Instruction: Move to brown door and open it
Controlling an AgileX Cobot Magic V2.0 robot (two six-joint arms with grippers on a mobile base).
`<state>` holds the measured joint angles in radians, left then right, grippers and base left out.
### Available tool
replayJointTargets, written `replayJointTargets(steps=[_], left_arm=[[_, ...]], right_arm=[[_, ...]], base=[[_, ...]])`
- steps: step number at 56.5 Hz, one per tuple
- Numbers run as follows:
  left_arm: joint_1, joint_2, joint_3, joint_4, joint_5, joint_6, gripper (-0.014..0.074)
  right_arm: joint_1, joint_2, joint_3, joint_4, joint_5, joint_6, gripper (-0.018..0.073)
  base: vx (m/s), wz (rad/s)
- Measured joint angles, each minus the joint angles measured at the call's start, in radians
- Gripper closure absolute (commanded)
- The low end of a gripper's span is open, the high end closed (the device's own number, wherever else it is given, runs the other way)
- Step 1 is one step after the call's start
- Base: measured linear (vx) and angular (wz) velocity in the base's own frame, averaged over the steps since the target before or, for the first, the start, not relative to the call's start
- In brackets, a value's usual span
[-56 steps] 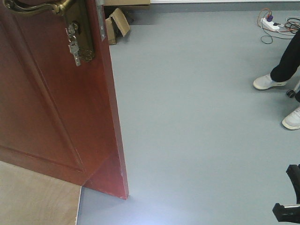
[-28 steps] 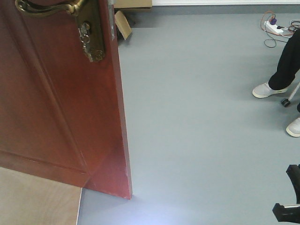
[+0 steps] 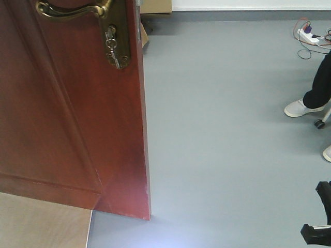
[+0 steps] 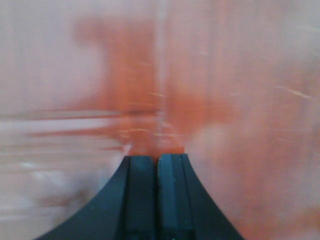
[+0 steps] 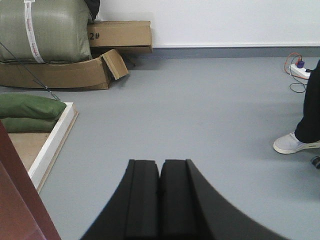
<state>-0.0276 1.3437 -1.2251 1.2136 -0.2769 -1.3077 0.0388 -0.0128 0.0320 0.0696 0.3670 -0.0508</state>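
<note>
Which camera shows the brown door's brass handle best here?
The exterior front-facing view: the brass handle and keys are sharp on the brown door. Left wrist shows only blurred reddish surface; right wrist only a door corner, no handle.

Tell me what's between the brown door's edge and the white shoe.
Only bare grey floor between brown door and white shoe, in the front-facing view.

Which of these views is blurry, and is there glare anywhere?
Left wrist view: badly blurred, the door only a reddish smear behind the sharper left fingers. Front view: in focus, with a pale glare patch on the floor at the bottom edge. Right wrist view: crisp and evenly lit.
</note>
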Motion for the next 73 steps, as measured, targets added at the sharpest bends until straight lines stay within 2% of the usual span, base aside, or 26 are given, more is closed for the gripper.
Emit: replayJointTargets(steps=[73], left_arm=[[0.0, 0.002, 0.001, 0.0, 0.002, 0.0, 0.0561]], right_arm=[[0.0, 0.0, 0.0, 0.0, 0.0, 0.0, 0.0559]], base=[[0.06, 0.03]])
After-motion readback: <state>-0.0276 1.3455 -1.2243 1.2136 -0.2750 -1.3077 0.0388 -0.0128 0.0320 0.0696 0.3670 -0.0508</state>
